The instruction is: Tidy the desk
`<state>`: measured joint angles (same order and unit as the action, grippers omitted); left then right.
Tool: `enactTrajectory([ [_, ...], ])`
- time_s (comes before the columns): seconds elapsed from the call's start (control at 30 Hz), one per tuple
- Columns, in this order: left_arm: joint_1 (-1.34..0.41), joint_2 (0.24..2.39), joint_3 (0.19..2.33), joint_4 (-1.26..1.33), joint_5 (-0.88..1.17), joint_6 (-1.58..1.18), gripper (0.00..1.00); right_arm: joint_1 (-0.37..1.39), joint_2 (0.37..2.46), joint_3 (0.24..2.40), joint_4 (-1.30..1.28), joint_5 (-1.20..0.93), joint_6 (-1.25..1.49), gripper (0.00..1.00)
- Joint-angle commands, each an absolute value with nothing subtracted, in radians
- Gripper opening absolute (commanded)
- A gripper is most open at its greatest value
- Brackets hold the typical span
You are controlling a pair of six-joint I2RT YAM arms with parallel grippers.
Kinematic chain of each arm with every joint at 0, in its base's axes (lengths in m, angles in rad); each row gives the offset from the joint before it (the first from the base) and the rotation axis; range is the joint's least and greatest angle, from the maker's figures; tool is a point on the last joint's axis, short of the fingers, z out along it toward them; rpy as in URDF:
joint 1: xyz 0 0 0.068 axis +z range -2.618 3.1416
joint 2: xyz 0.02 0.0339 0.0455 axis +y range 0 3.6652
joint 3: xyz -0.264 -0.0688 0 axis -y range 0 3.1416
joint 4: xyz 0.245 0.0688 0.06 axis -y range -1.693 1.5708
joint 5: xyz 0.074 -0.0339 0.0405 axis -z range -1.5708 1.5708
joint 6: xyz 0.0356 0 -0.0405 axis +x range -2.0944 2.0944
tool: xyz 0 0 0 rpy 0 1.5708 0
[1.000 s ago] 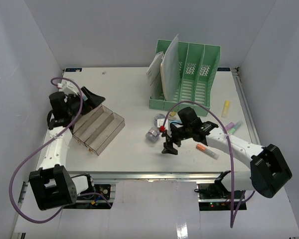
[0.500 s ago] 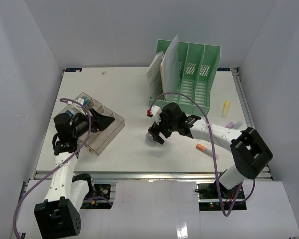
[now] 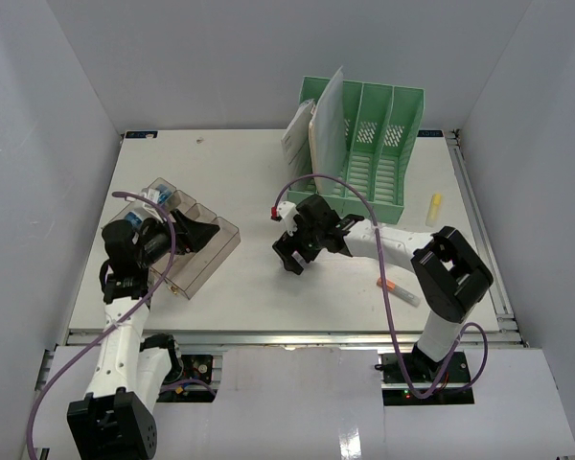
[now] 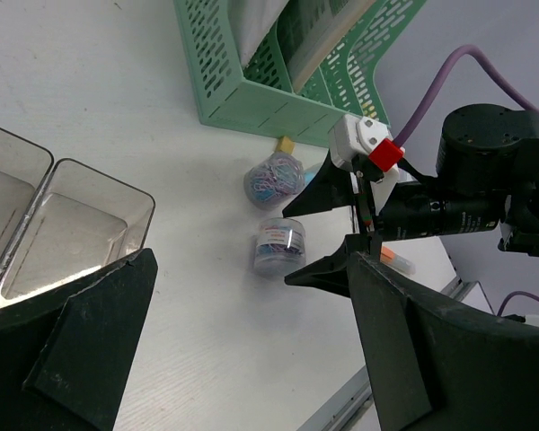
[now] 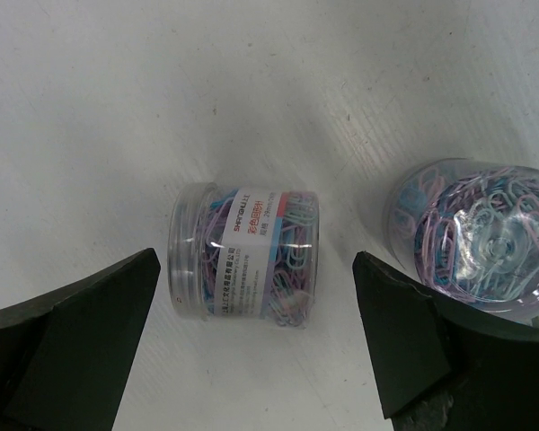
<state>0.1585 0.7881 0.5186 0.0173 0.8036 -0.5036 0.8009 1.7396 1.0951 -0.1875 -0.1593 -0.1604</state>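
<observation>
The desk point(image 3: 240, 172) is a large white tabletop. A clear jar of coloured paper clips point(image 5: 225, 242) lies on its side on it, between the fingers of my right gripper point(image 5: 257, 259), which is open and not touching it. A second clip jar point(image 5: 476, 233) stands just right of that, beside the right finger. From above, the right gripper point(image 3: 292, 251) hides both jars. My left gripper point(image 3: 196, 233) hangs open and empty over the clear stepped tray point(image 3: 196, 264), pointing toward the lying jar point(image 4: 278, 244).
A green file rack point(image 3: 359, 144) holding papers stands at the back, close behind the right arm. A yellow highlighter point(image 3: 434, 204) and an orange marker point(image 3: 398, 289) lie at the right. Small items sit in the tray's far compartment point(image 3: 158, 194).
My right gripper has moved left and back, coming down around the lying jar, and its jaws have widened a little. The left gripper shifted a little toward the front over the tray, then stayed.
</observation>
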Motion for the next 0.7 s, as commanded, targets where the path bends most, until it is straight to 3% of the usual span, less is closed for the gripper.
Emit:
enactTrajectory([
  [0.0,0.155,0.747,0.534,0.006,0.762,-0.477,0.98,0.809,1.747,1.131,-0.195,-0.164,-0.169,0.90],
  [0.4,0.155,0.727,0.540,-0.025,0.735,-0.468,0.98,0.819,1.735,1.158,-0.224,-0.238,-0.212,0.39],
  [0.47,0.155,0.715,0.539,-0.025,0.740,-0.466,0.98,0.824,1.715,1.202,-0.255,-0.253,-0.245,0.27],
  [0.67,0.155,0.652,0.551,-0.065,0.652,-0.436,0.98,0.835,1.731,1.467,-0.354,-0.309,-0.350,0.17],
])
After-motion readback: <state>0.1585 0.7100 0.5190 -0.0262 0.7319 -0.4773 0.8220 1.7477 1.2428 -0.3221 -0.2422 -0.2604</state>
